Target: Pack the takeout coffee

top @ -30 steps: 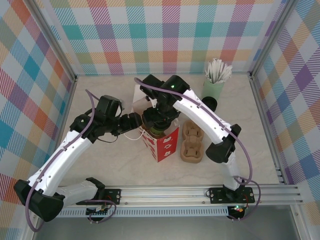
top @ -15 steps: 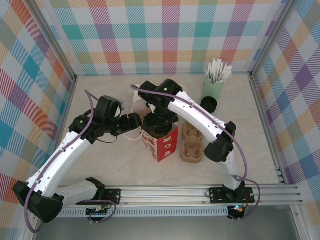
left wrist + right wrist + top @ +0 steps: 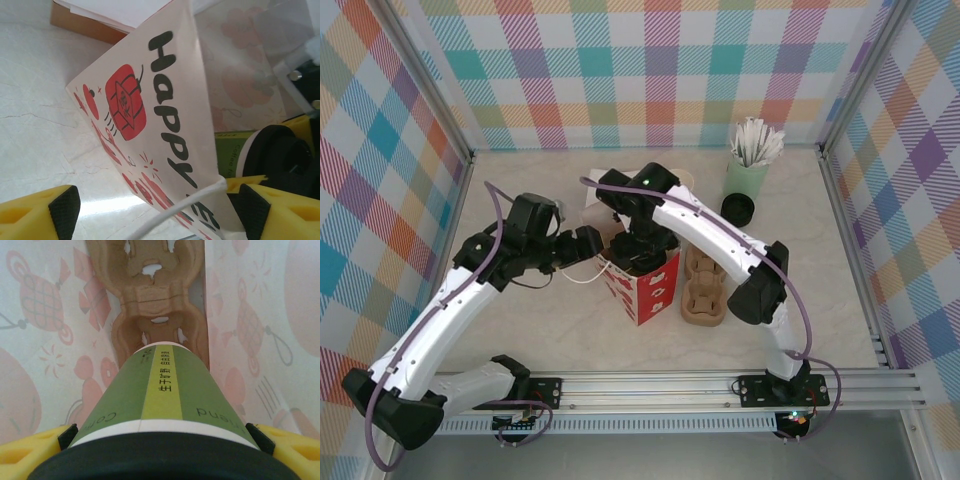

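The takeout coffee (image 3: 165,395) is a green paper cup with a yellow-green stripe, a white band and a black lid. My right gripper (image 3: 162,440) is shut on it just under the lid and holds it inside the red-and-white paper bag (image 3: 645,285), above a brown pulp cup carrier (image 3: 150,295) at the bag's bottom. Seen from above, the right gripper (image 3: 638,250) reaches down into the bag's mouth. My left gripper (image 3: 160,212) stands open at the bag's left side. The bag's printed wall (image 3: 150,110) and white cord handle (image 3: 185,207) lie between its fingers.
A second pulp cup carrier (image 3: 705,285) lies right of the bag. A pale green tumbler of white sticks (image 3: 747,175) and a black lid (image 3: 737,208) stand at the back right. A brown-edged box (image 3: 85,25) sits behind the bag. Checked walls close the table on three sides.
The right gripper has sunk deeper into the bag with the cup. The left gripper's jaws have spread wider around the bag's edge and handle.
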Tool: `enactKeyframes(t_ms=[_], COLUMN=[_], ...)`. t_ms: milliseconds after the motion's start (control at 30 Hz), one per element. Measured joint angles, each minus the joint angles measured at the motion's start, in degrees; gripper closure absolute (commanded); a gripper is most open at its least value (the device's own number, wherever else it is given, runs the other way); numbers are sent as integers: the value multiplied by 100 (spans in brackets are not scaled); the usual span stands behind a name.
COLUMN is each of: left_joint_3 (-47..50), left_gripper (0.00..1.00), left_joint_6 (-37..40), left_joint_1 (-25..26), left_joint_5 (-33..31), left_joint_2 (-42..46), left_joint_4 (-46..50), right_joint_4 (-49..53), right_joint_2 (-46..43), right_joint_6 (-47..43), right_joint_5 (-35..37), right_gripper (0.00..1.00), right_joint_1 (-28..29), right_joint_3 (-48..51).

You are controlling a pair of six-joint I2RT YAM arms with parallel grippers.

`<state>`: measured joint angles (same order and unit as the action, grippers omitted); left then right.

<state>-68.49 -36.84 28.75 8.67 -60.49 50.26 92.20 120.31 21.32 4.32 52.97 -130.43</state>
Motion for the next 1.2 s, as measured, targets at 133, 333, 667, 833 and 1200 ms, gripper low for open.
enactKeyframes(t_ms=[133,333,667,833,1200], left_joint_3=[-4,-35,-39,-39,-39], left_gripper=[10,8,6,6,5], left_joint_6=[24,28,70,136,175], left_joint_1=[0,-2,-2,-2,-2], left_joint_5=[-155,-476,-831,-944,-1080], left_joint_2=[267,492,691,782,831], left_joint_4=[52,151,389,442,557], right_joint_4=[-11,-96,-280,-382,-581], right_joint_2=[0,9,15,22,31], right_joint_6=[-50,-92,-127,-146,-278], right_joint_5=[-31,-72,-114,-133,-133], right_gripper=[22,22,21,21,21], right_joint_1=[0,-7,-44,-50,-83], right_joint_3=[70,188,446,564,837])
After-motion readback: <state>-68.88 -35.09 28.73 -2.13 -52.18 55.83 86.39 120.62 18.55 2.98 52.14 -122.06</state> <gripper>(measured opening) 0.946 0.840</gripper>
